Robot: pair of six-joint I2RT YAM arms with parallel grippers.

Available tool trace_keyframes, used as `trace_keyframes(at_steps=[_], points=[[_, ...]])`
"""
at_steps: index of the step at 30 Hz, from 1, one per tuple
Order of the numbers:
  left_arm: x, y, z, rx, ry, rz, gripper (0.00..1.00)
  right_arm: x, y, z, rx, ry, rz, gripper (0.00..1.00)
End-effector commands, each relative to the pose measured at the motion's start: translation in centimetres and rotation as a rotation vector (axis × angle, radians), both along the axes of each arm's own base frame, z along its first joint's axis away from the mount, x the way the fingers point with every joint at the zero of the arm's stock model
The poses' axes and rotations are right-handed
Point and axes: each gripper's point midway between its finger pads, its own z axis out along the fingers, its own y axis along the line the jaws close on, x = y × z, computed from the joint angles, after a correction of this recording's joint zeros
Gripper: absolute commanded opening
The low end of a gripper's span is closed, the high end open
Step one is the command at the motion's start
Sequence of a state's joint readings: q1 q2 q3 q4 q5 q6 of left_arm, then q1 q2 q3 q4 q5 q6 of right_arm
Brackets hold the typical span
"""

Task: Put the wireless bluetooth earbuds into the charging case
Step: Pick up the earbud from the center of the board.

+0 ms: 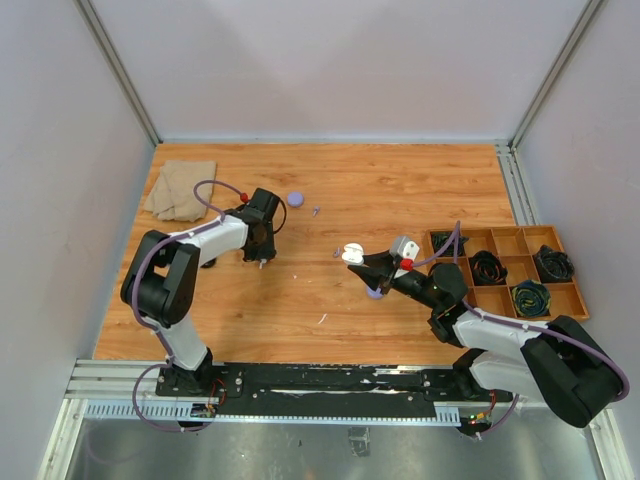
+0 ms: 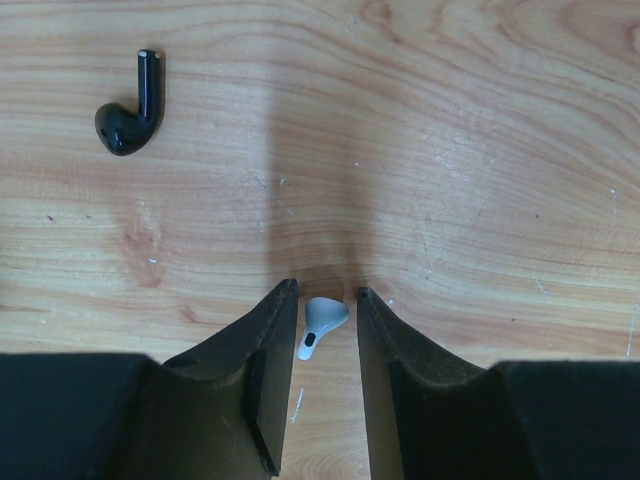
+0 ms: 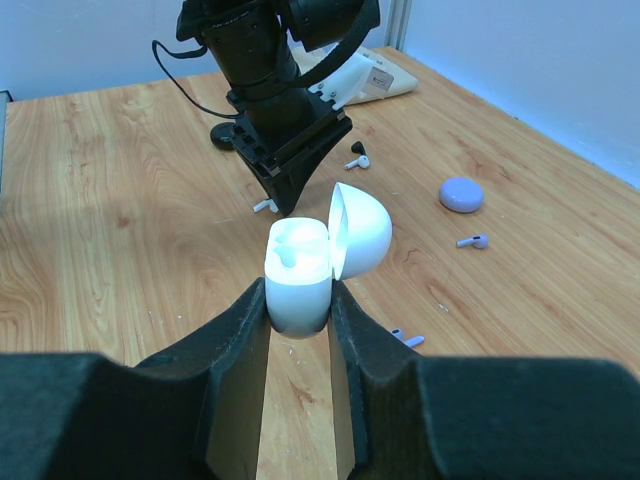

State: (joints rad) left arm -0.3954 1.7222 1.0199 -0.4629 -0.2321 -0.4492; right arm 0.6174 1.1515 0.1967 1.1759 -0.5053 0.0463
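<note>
The wooden table (image 1: 400, 180) carries everything, and the open white charging case (image 3: 298, 270) serves as the marker for places. To the right of that case, at the table's right edge, sits a brown compartment tray (image 1: 500, 258) with dark coiled cables (image 1: 488, 267) in some of its cells. Well to the left of the case, in the far left corner, lies a crumpled tan cloth (image 1: 182, 190).

The right gripper (image 3: 299, 288) has its fingers clamped on the lower half of the case, holding it upright with the domed lid (image 3: 362, 230) swung open to one side. Left of the case, the left gripper (image 2: 326, 290) points down at the wood. Its fingers stand narrowly apart on either side of a white earbud (image 2: 322, 320); whether they pinch it cannot be told.

A closed purple round case (image 3: 461, 193) lies beyond the white case and to its left. A black earbud (image 2: 128, 110) lies near the left gripper, apart from it. One purple earbud (image 3: 472, 241) lies near the purple case, and another (image 3: 405, 340) lies close beside the white case.
</note>
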Motion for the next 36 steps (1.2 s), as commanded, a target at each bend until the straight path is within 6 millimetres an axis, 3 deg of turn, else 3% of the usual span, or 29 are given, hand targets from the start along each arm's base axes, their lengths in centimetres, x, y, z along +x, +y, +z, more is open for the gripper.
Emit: trace_keyframes(at_steps=[1,20,29,36], points=[[-0.5,0.4,-0.6,0.044,0.042,-0.013,0.35,0.2,-0.4,0.6,0.011,-0.042,-0.011,0.04],[-1.4,0.5,-0.8,0.093,0.093,-0.040,0.33,0.0,-0.6,1.0,0.018,-0.051,-0.014,0.04],[-1.3,0.2,-0.7,0.075,0.073,-0.044,0.25,0.0,-0.6,1.0,0.016,-0.051,-0.011,0.04],[-0.7,-0.7,1.0,0.035,-0.008,-0.049,0.20,-0.2,-0.3,1.0,0.018,-0.061,0.008,0.04]])
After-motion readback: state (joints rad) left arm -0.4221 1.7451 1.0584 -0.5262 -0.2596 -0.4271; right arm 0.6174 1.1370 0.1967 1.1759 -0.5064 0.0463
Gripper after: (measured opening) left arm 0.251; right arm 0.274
